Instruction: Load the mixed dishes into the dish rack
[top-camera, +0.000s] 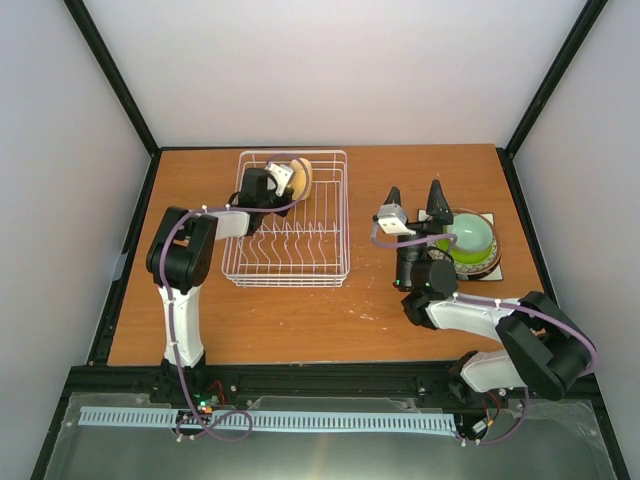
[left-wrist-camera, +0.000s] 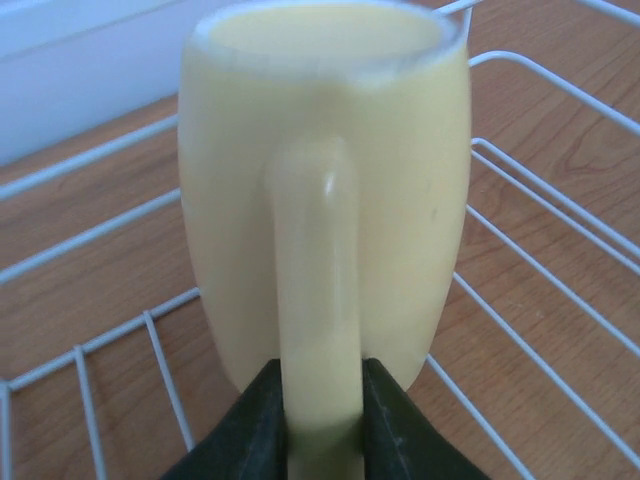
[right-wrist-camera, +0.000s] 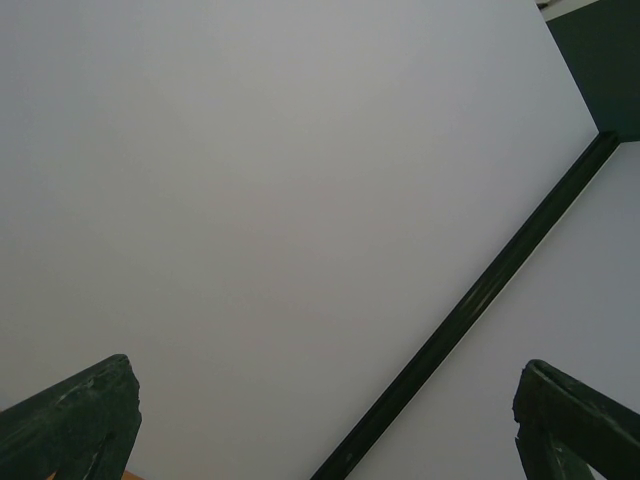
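Note:
The white wire dish rack (top-camera: 290, 250) stands left of the table's middle. My left gripper (top-camera: 283, 180) is over its back left part, shut on the handle of the yellow-tan mug (top-camera: 300, 176). In the left wrist view the mug (left-wrist-camera: 320, 170) fills the frame above the rack wires (left-wrist-camera: 545, 255), and the gripper (left-wrist-camera: 322, 425) clamps its handle. My right gripper (top-camera: 415, 190) is open, empty and points upward, just left of the plate stack. There the pale grey-green bowl sits upright on the lime-green plate (top-camera: 468, 258), over the patterned-rim plate (top-camera: 490, 262) and the white plate (top-camera: 503, 272).
The right wrist view shows only the grey wall, a dark frame post (right-wrist-camera: 480, 300) and its own spread fingers (right-wrist-camera: 70, 425). Rows of upright prongs (top-camera: 290, 240) fill the rack's middle. Dark frame rails (top-camera: 120, 260) edge the table.

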